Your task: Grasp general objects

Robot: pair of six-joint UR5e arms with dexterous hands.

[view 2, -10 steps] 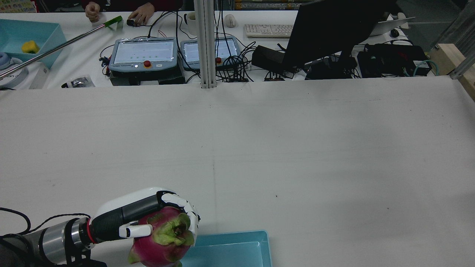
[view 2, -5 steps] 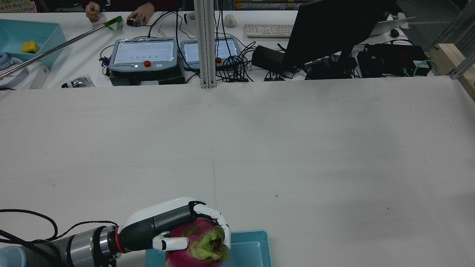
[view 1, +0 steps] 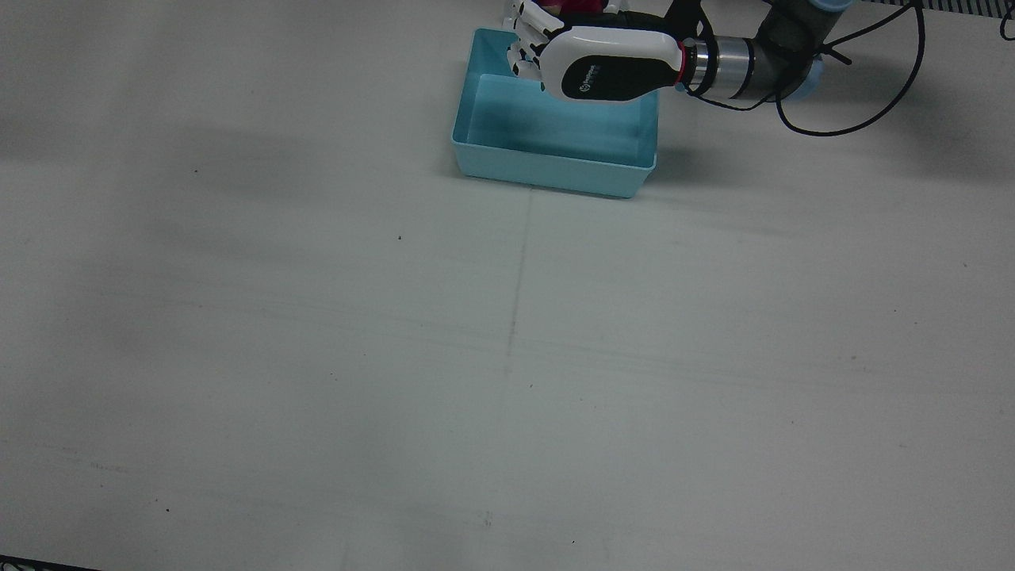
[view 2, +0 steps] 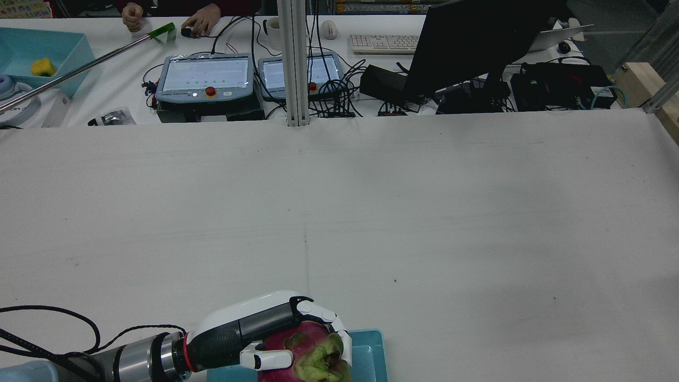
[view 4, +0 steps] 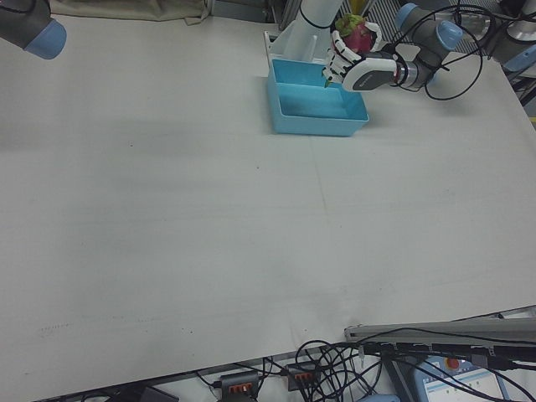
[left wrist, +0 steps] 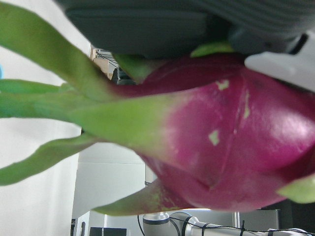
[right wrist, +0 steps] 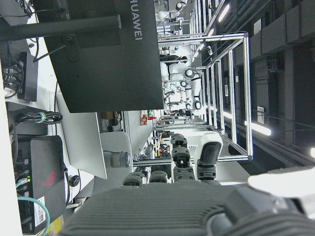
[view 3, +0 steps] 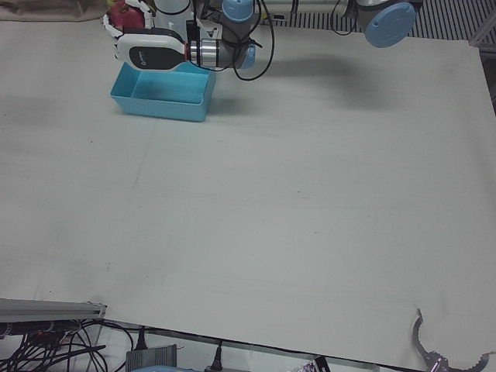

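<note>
My left hand (view 2: 249,323) is shut on a magenta dragon fruit (view 2: 310,355) with green scales. It holds the fruit just above the near end of a light blue bin (view 2: 371,345). The front view shows the hand (view 1: 610,55) over the bin's far rim (view 1: 555,170), with the fruit (view 1: 575,6) mostly hidden. The right-front view shows the fruit (view 4: 356,33) above the bin (view 4: 314,126). The fruit fills the left hand view (left wrist: 221,137). My right hand (right wrist: 187,196) shows only in its own view, with its fingers apart and empty.
The bin's inside (view 1: 555,119) holds nothing. The white table (view 2: 424,212) stretches wide ahead. Beyond its far edge stand teach pendants (view 2: 204,77), a monitor (view 2: 477,42), cables and a post (view 2: 294,63). A person's hands (view 2: 201,21) rest there.
My left hand has carried the dragon fruit to the right, from beside the blue bin to over it, and it sits lower in the rear view.
</note>
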